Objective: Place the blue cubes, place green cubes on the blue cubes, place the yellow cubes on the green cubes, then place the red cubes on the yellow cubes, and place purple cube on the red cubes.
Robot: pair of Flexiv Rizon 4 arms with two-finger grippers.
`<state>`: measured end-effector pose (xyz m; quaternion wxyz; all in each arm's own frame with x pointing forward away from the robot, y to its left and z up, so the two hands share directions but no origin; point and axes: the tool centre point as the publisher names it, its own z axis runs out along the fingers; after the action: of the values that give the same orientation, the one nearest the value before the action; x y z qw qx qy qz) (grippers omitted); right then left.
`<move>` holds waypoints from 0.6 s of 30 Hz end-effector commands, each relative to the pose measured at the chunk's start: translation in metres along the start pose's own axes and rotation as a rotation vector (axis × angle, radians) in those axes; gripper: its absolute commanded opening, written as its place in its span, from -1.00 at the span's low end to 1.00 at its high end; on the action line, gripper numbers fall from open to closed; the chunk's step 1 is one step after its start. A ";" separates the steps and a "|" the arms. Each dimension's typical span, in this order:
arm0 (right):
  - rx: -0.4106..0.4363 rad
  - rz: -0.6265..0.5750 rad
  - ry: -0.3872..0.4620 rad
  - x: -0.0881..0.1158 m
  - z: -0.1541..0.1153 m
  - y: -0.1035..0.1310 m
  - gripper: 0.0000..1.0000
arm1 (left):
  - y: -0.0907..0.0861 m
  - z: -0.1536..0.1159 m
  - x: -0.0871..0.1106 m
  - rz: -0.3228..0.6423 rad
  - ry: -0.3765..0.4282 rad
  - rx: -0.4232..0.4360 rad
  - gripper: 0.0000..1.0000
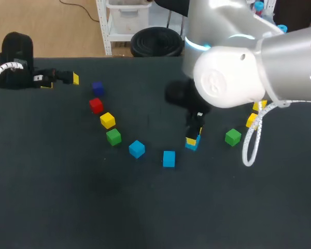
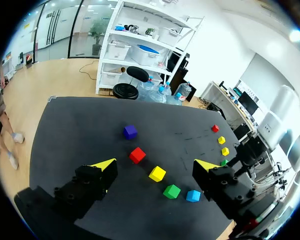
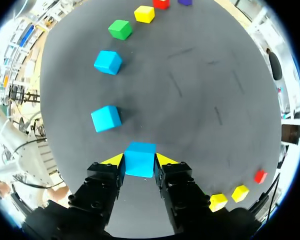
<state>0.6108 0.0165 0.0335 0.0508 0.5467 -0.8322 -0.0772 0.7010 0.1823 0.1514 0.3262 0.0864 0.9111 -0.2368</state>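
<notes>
My right gripper (image 1: 193,139) is shut on a light blue cube (image 3: 140,159), its yellow tips pressing two opposite sides. That cube (image 1: 192,144) is low at the table's middle right; whether it touches the mat I cannot tell. Two more blue cubes (image 1: 169,158) (image 1: 137,149) lie to its left. A green cube (image 1: 113,137), a yellow cube (image 1: 108,120), a red cube (image 1: 96,105) and a purple cube (image 1: 97,87) continue that arc. My left gripper (image 1: 61,82) is open and empty at the far left, well away from the arc (image 2: 155,165).
A second green cube (image 1: 232,137) lies right of the held cube, with two yellow cubes (image 1: 252,120) (image 1: 259,106) behind it. A second red cube (image 3: 260,176) sits past them. A white cable loop (image 1: 251,148) hangs off my right arm near the green cube.
</notes>
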 end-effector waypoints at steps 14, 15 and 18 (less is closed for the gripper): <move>-0.023 -0.091 0.025 -0.026 -0.013 -0.027 -0.40 | 0.002 0.000 0.001 0.002 -0.006 0.010 1.00; -0.025 -0.094 0.027 -0.027 -0.013 -0.028 -0.37 | 0.002 0.000 0.001 0.002 -0.006 0.010 1.00; -0.030 -0.106 0.036 -0.028 -0.011 -0.035 -0.29 | 0.002 0.000 0.001 0.002 -0.006 0.010 1.00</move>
<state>0.6459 0.0260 0.0404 0.0604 0.5900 -0.8013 -0.0785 0.7010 0.1823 0.1514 0.3262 0.0863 0.9111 -0.2368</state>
